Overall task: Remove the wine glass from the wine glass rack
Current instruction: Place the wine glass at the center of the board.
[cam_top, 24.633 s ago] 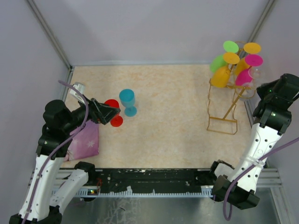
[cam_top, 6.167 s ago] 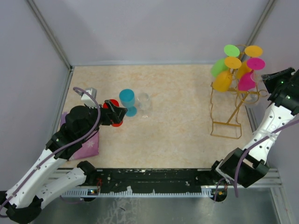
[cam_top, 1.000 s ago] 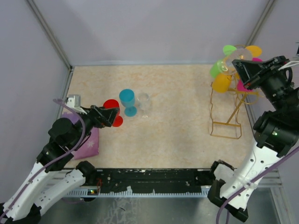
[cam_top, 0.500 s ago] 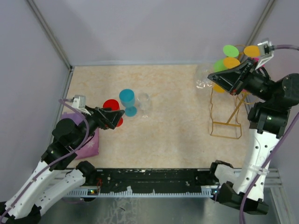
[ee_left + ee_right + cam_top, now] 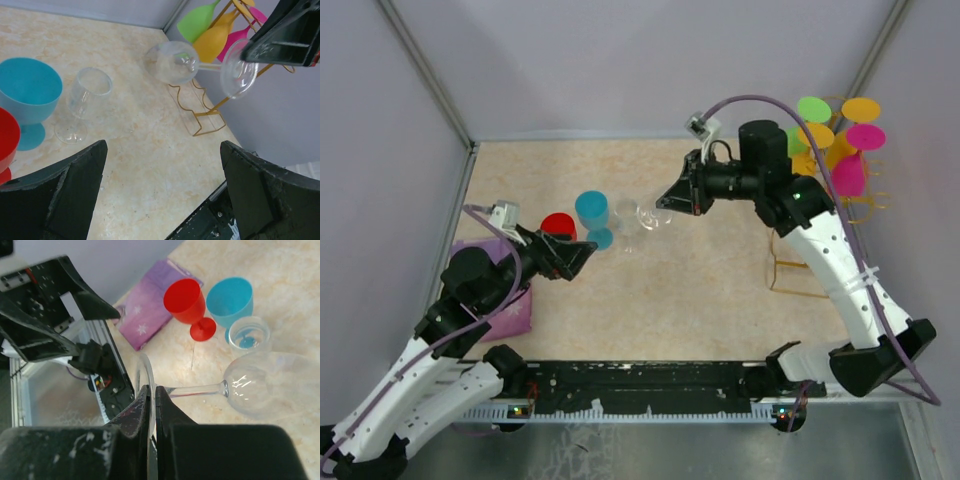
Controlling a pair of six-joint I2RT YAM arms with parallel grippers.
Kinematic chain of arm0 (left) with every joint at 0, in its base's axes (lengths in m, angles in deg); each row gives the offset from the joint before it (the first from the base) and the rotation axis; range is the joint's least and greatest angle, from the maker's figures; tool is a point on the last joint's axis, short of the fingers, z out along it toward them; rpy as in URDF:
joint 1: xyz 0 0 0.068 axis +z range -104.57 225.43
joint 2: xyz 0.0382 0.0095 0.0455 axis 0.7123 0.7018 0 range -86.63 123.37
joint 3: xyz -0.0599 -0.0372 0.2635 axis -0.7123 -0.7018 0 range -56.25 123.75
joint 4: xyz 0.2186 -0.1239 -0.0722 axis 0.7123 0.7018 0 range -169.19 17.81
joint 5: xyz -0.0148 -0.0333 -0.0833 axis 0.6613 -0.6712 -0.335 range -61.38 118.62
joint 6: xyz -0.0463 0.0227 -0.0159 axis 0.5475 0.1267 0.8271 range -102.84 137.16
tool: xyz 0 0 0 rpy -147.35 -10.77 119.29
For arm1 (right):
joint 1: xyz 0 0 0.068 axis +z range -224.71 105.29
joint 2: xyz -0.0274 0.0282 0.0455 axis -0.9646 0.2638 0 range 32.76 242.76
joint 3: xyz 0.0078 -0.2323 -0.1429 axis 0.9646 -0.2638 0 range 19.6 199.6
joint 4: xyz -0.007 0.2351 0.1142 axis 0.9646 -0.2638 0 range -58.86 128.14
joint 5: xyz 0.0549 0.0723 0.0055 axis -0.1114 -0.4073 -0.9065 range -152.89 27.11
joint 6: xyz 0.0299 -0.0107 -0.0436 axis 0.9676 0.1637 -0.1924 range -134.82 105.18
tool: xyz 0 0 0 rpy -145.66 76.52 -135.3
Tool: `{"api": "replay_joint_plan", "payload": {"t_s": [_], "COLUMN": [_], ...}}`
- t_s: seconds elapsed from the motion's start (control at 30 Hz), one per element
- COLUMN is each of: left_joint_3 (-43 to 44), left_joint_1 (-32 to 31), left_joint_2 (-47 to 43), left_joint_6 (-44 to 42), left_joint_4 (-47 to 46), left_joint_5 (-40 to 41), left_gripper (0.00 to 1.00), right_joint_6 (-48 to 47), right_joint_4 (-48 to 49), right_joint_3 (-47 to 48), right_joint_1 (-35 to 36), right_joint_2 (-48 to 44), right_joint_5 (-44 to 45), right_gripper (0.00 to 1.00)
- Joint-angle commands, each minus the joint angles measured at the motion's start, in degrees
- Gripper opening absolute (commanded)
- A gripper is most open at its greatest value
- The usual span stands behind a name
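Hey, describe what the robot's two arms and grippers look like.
The left arm and right arm have white shell links with black joints. A lilac cable loops along each. The left gripper and right gripper are black, with scuffed wedge-shaped jaws.

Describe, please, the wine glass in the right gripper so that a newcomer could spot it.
On the beige table, a red glass, a blue glass and a clear standing glass stand near the middle. Just right of them, the right gripper holds the wine glass by its foot: clear too, but with its foot up and its bowl down.
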Motion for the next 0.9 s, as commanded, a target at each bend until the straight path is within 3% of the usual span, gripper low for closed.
{"api": "replay_joint_plan", "payload": {"t_s": [0.0,0.17,0.3,0.4,0.5,0.63,0.77,0.87], "left_joint_3": [1.15,-0.72,-1.59,-1.69,-3.00,-8.65,-10.43,-12.17], "left_joint_1": [0.17,0.19,0.17,0.17,0.17,0.17,0.17,0.17], "left_joint_2": [-0.01,-0.31,1.19,3.75,5.53,6.77,7.88,7.40], "left_joint_6": [0.64,1.90,2.27,3.42,7.11,14.09,16.03,18.83], "left_joint_4": [-0.83,-2.27,-4.58,-7.17,-12.86,-24.17,-25.50,-26.59], "left_joint_5": [-3.75,-5.29,-8.87,-12.53,-17.75,-22.60,-24.43,-25.18], "left_gripper": [0.99,0.99,0.99,0.99,0.99,0.99,0.98,0.87], "right_joint_6": [-4.97,4.63,16.13,22.01,24.04,27.70,29.90,29.62], "right_joint_4": [7.81,16.74,27.52,35.56,41.26,49.20,54.03,56.40], "right_joint_3": [-3.15,-13.18,-21.72,-27.95,-33.87,-39.12,-43.25,-45.25], "right_joint_1": [4.29,4.35,5.88,9.92,13.61,15.06,15.42,15.43], "right_joint_2": [-3.27,-7.18,-10.67,-13.61,-17.10,-18.74,-20.54,-21.72], "right_joint_5": [6.78,10.26,6.27,13.59,23.30,24.33,24.18,23.41], "right_gripper": [0.00,0.00,0.00,0.00,0.00,0.00,0.00,0.00]}}
